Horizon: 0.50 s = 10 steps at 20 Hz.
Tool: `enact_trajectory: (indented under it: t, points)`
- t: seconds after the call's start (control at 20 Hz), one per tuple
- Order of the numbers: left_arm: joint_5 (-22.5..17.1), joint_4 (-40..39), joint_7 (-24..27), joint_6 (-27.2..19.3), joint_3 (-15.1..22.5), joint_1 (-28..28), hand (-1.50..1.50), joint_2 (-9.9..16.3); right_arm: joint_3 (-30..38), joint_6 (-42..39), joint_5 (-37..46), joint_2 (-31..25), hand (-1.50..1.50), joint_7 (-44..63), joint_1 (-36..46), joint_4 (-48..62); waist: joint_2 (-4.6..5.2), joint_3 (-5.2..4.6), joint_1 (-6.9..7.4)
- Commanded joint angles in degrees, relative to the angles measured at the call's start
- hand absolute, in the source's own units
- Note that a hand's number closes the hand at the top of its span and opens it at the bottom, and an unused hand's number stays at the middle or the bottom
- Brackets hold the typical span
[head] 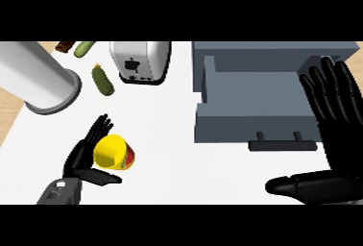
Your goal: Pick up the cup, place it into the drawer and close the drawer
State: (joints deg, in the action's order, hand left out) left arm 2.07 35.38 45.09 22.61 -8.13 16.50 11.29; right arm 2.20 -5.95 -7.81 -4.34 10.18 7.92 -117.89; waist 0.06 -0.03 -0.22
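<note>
A yellow cup [113, 152] with a red band lies tipped on the white counter [177, 158] at the lower left, its mouth turned toward my left hand [83, 156]. That hand is open, with straight fingers along the cup's left side and the thumb reaching under it. The grey drawer [255, 103] stands pulled open at the right, its dark handle [282, 143] on the near front. Over the drawer's right edge my right hand [333, 125] is open, fingers straight and pointing away from me, thumb out to the left.
A large silver cylinder [35, 79] stands at the far left. A silver toaster [139, 61] stands at the back centre, with a green cucumber [102, 79] to its left and another green vegetable [83, 47] behind that.
</note>
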Motion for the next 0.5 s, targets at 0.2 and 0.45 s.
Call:
enact_trajectory:
  t: [0.2, 0.45]
  points:
    - [-1.63, -9.28, 5.16, 4.54, -1.40, 5.75, -1.50, -0.44, -0.56, -1.26, -0.74, -0.18, -1.50, 0.00, -2.28, -2.02, 0.09, -0.04, -0.40]
    - [-1.17, -8.76, 6.73, 4.20, 0.47, 4.02, -1.50, -3.19, -1.27, 0.41, 1.46, 1.29, -1.50, -1.69, -0.53, 1.03, 0.12, -0.03, -0.11]
